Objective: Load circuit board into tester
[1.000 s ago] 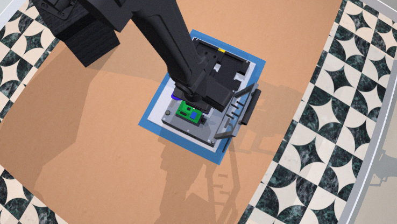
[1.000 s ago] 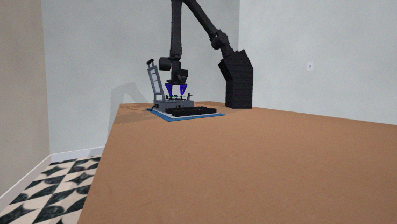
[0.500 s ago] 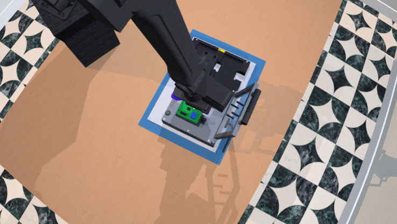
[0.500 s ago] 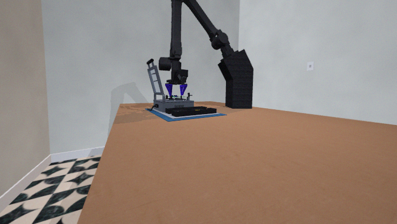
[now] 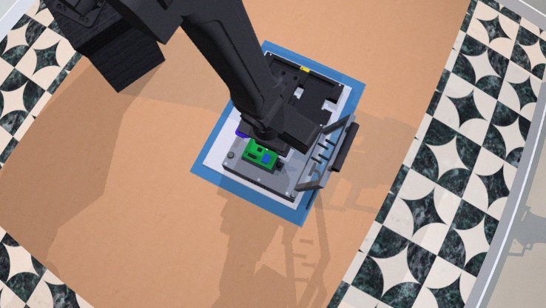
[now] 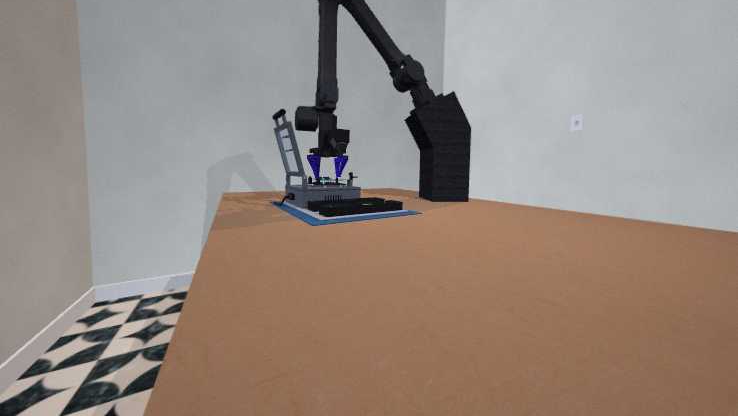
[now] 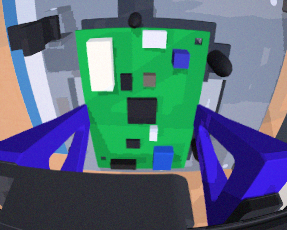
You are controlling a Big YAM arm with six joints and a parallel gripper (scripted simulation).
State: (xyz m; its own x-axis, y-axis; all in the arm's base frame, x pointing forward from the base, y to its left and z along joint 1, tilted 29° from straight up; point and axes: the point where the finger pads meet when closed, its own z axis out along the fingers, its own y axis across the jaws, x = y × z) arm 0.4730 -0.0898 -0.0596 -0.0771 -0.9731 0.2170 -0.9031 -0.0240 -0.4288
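The green circuit board (image 5: 257, 158) (image 7: 112, 107) is over the pin plate of the grey tester (image 5: 241, 167) (image 6: 321, 194), face up, its white connector (image 7: 100, 65) toward the lone black post (image 7: 135, 20). Another post (image 7: 220, 62) stands close beside its hinge-side edge. My gripper (image 6: 327, 177) (image 7: 141, 112) points down, its blue fingers against both long edges, shut on the board. The pins and holes are hidden; I cannot tell whether the board lies flat. The lid (image 6: 282, 152) (image 5: 345, 147) stands open, its handle (image 6: 278, 114) high. The hook (image 7: 35, 35) stands opposite the hinge.
The black tray (image 5: 318, 98) (image 6: 348, 206) lies beside the tester on the same blue mat (image 5: 249, 195) (image 6: 321, 222); no board shows in its visible part. The raised lid stands close to the wrist on the hinge side.
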